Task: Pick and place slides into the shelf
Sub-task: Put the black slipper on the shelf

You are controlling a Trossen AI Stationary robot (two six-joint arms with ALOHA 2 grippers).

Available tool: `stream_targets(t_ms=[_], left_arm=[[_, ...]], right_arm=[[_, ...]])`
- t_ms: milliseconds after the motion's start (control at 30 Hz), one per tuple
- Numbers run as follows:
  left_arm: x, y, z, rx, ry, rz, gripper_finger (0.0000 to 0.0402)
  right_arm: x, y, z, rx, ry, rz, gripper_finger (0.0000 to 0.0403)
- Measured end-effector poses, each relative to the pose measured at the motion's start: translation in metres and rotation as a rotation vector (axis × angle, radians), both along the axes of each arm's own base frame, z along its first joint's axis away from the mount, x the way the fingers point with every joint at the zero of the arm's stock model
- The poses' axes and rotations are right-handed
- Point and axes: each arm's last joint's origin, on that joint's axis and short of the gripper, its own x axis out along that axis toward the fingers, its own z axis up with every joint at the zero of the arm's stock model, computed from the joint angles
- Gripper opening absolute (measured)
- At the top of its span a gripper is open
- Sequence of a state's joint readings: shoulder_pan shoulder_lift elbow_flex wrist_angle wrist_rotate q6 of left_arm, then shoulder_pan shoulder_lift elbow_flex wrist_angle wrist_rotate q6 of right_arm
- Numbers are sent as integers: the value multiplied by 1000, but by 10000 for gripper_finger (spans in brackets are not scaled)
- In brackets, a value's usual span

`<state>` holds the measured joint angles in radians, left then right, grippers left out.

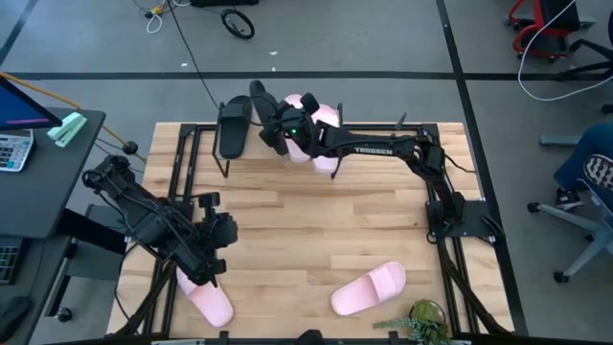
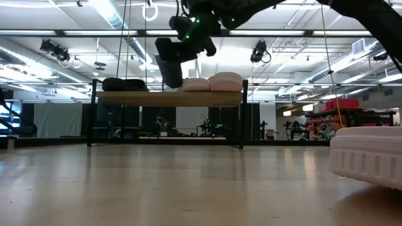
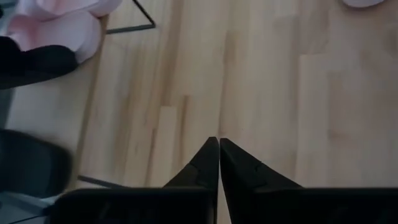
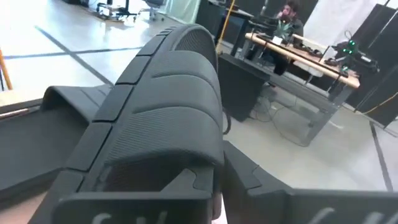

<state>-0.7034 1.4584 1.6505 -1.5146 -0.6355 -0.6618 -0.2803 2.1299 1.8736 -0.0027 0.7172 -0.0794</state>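
The shelf [image 1: 206, 144] stands at the table's far edge. On its wooden top board [image 2: 144, 98] lie one black slide [image 1: 234, 125] and pale pink slides [image 1: 324, 117], resting on their soles. My right gripper [image 1: 273, 120] reaches over the shelf, shut on a second black slide [image 2: 168, 63]. Another pink slide [image 1: 369, 288] lies on the table at the near right. One more pink slide [image 1: 209, 302] lies at the near left, partly under my left arm. My left gripper [image 3: 218, 144] hovers shut above the bare tabletop there. My right gripper holds the black slide near its ribbed strap [image 4: 180, 155], coming almost level from the table's right side. The gripper's own body hides the exact spot. The slide hangs steeply tilted, lifted clear, its lower end [image 2: 173, 81] just above the shelf's top board.
A small green plant [image 1: 421, 321] sits at the table's near right corner. A dark desk with a calculator [image 1: 14, 149] stands left of the table. Bare wood [image 1: 335, 220] stretches across the table's middle.
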Motion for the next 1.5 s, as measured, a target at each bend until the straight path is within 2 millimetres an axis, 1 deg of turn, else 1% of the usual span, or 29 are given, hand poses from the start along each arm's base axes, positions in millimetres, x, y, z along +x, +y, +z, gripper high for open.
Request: stream_targets(t_ms=[100,200,367,533,700,867,1000,1100,1233,1367,1500], left_arm=[[-2,3,0,39,7,15,19],[-3,4,0,64,-6,38,9],[-1,7,0,100,-13,32,6],[3,13,0,105,-7,53,41],[7,19,0,144,24,31,78],[15,34,1,174,17,98,103],[21,54,6,298,-74,219,109],[22,77,14,395,-123,315,109],[19,112,21,396,-137,478,110],[11,150,27,418,-104,620,110],[7,180,29,438,-65,745,110]], right_arm=[[-3,-5,2,-25,41,2,16],[-4,-9,-1,1,76,55,18],[-7,-15,-4,55,61,59,38],[-7,-18,-3,65,26,63,75],[-7,-18,-3,81,7,78,112],[-7,-18,-2,87,-9,80,131],[-7,-14,0,94,-6,99,132],[-10,-9,9,93,-16,114,131],[-14,-4,21,89,-43,124,131],[-16,0,23,136,-69,120,130],[-16,1,22,145,-67,119,129]])
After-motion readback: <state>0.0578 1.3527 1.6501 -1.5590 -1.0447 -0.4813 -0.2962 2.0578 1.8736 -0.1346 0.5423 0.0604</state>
